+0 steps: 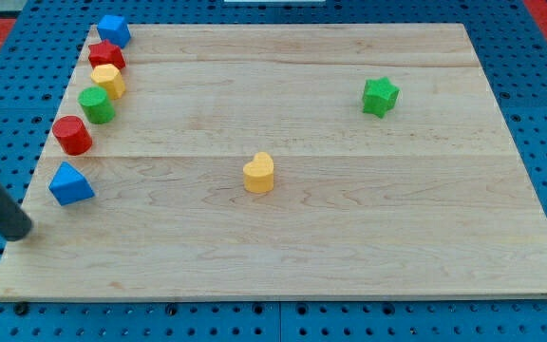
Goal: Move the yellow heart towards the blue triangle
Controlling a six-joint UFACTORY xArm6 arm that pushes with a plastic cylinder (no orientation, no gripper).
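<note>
My tip [17, 231] is resting at the left edge of the wooden board [349, 247], near the near-left corner. It is a bare rod, so there are no fingers to be released or clenched, and it is holding nothing; it is touching no block.

The yellow heart [259, 173] is lying alone close to the middle of the board, well apart from my tip and to its right, a little farther away in the scene. The blue triangle [70, 183] is sitting just beside the left edge, near my tip, slightly to the right and farther.

The relation that is deciding the coming move, as I judge it: the heart must travel to the left, and my tip is standing on the same left side as the goal. So the tip is on the wrong side for pushing. It probably needs to go around the heart, passing it on the near or far side, and come to its right face, then push leftward along the line from heart to triangle. Whether the heart has a clear long axis I cannot tell.

Along the left edge other blocks are standing in a row: a red cylinder [72, 135], a green block [96, 104], a second yellow block [108, 80], a red block [106, 54] and a blue block [114, 28] at the far corner. A green star [380, 96] is lying far right. There are no containers here.
</note>
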